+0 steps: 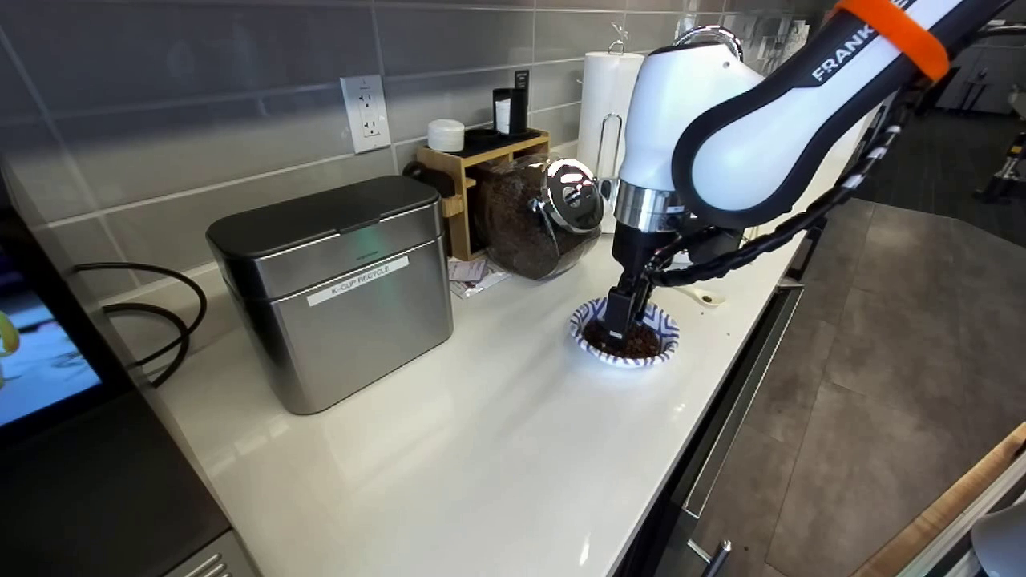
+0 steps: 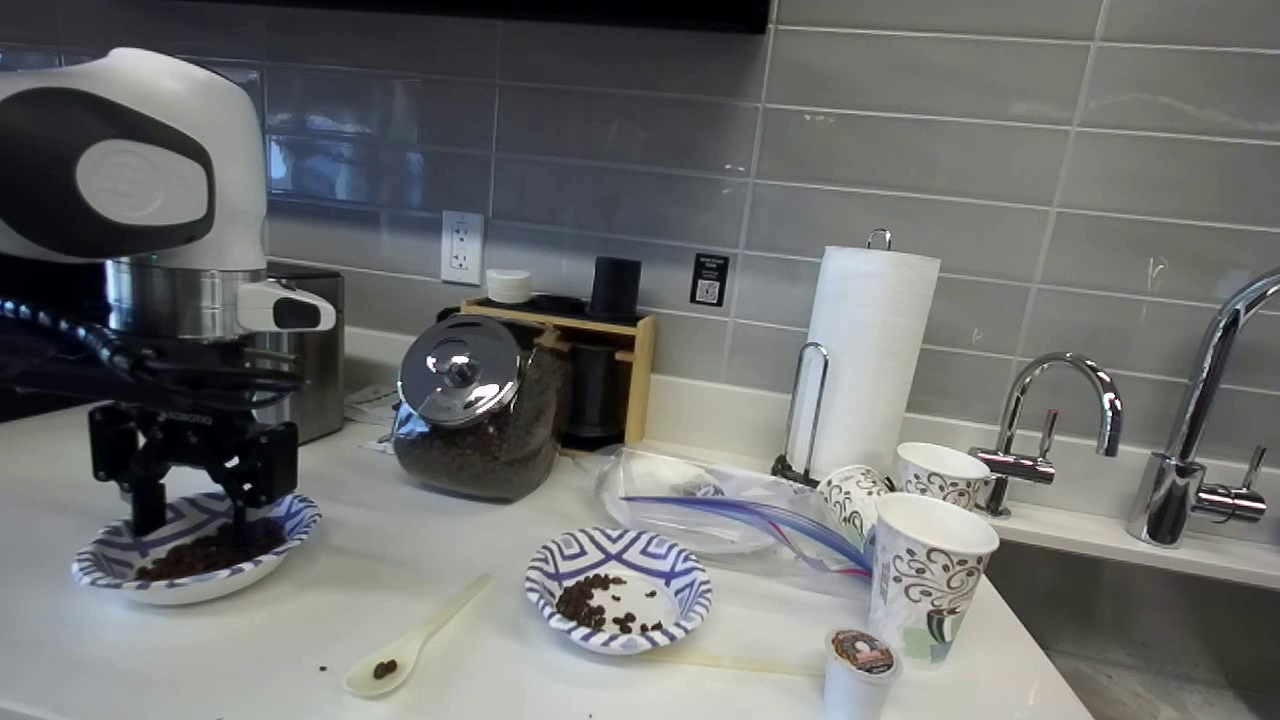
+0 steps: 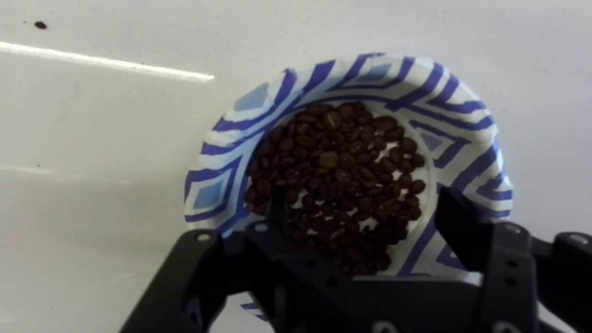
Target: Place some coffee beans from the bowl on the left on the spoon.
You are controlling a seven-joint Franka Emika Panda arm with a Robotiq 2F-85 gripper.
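The bowl [image 2: 100, 568] with a blue-and-white patterned rim stands on the counter in both exterior views [image 1: 667, 327]. It fills much of the wrist view [image 3: 467, 111]. A heap of dark brown coffee beans [image 3: 333, 162] covers its bottom. My gripper [image 2: 195, 520] points down into the bowl, its fingers apart. In the wrist view the fingertips [image 3: 360, 199] stand at the beans, one over the heap and one near the heap's edge, with beans between them. Whether the tips touch beans cannot be told. The pale spoon [image 2: 430, 635] lies on the counter with a bean or two in its scoop.
A second blue-and-white bowl [image 2: 645, 545] with fewer beans stands beside the spoon. Paper cups [image 2: 930, 570], a small pod [image 2: 855, 690] and a plastic bag [image 2: 740, 510] lie beyond. A bean jar [image 1: 521, 216] and steel bin [image 1: 369, 320] stand near the wall.
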